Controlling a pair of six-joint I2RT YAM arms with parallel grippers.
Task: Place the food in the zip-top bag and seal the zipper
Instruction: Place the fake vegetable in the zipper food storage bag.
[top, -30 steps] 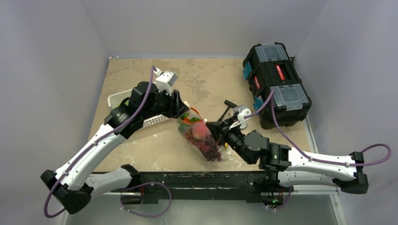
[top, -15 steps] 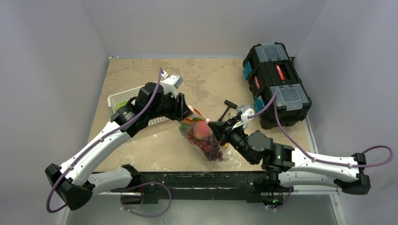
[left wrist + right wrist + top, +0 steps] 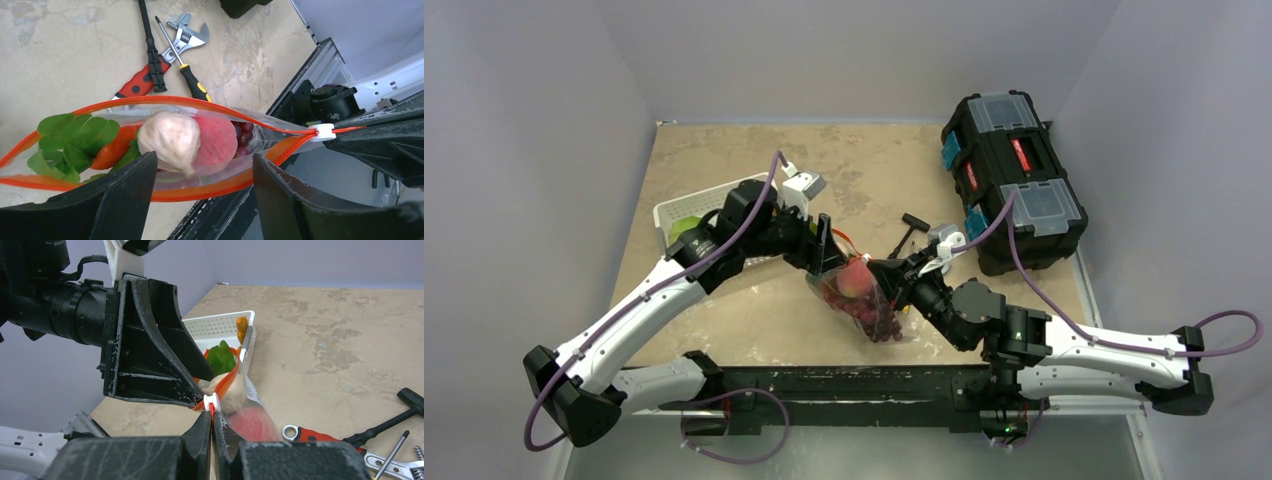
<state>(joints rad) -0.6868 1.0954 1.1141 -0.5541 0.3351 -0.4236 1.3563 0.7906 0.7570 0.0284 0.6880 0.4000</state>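
The zip-top bag hangs between my two grippers with its mouth open. Inside it are a pink peach, a pale round piece, dark red grapes, leafy greens and an orange carrot. My left gripper is open, and its fingers are spread over the bag's mouth, just letting go of the pale round piece. My right gripper is shut on the end of the zipper, just behind the white slider. The slider also shows in the left wrist view.
A white slatted basket behind the bag holds a small orange piece. A red-handled wrench, a hammer and a screwdriver lie on the table right of the bag. A black toolbox stands at the back right.
My left gripper has moved right and down onto the bag's mouth. The bag has shifted slightly. My right gripper has held its grip almost in place.
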